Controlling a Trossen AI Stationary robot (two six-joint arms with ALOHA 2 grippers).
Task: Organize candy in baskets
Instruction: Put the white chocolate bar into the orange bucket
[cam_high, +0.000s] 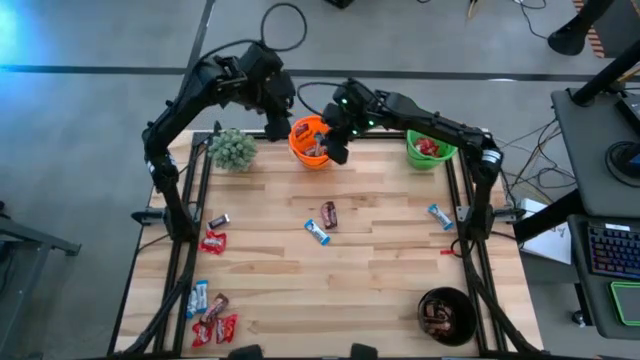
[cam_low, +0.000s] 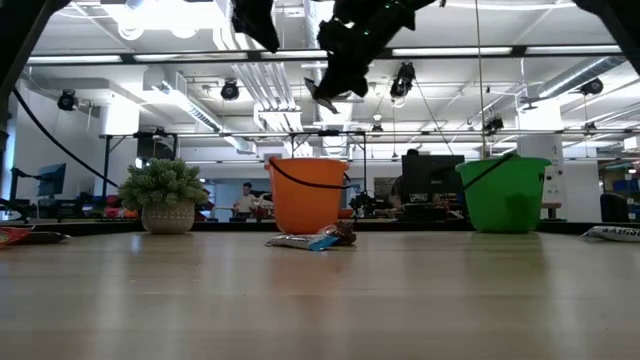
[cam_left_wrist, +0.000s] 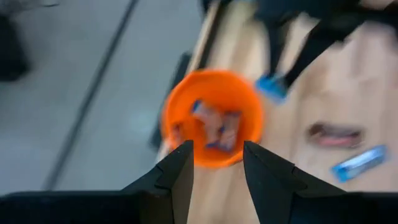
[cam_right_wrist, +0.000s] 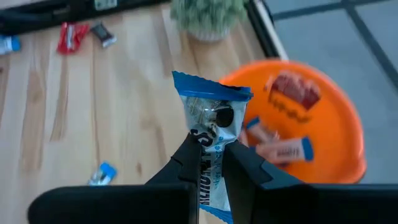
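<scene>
My right gripper (cam_right_wrist: 211, 152) is shut on a light blue-and-white candy (cam_right_wrist: 213, 121) and hangs beside the orange basket (cam_high: 310, 141), over its near right rim. That basket (cam_right_wrist: 329, 143) holds several candies. Above the same basket's far side, my left gripper (cam_left_wrist: 214, 165) stands open with nothing between its fingers. The green basket (cam_high: 430, 150) at the far right holds red candy. The black basket (cam_high: 447, 315) at the near right holds dark candy. Loose candy lies mid-table (cam_high: 322, 222), at the right (cam_high: 440, 216) and at the left (cam_high: 213, 241). My right gripper pinches the blue-and-white candy between its two fingers, across the wrapper's middle (cam_right_wrist: 210, 142). The fingers slant down from the table's right side. The candy is lifted clear of the table and sticks out past the fingertips, its crimped end (cam_right_wrist: 211, 92) pointing away from the gripper.
A fuzzy green potted plant (cam_high: 232, 149) stands left of the orange basket. Several candies lie heaped at the near left corner (cam_high: 210, 320). Black frame rails run along both table sides. Bare wood lies between the mid-table candies and the near edge.
</scene>
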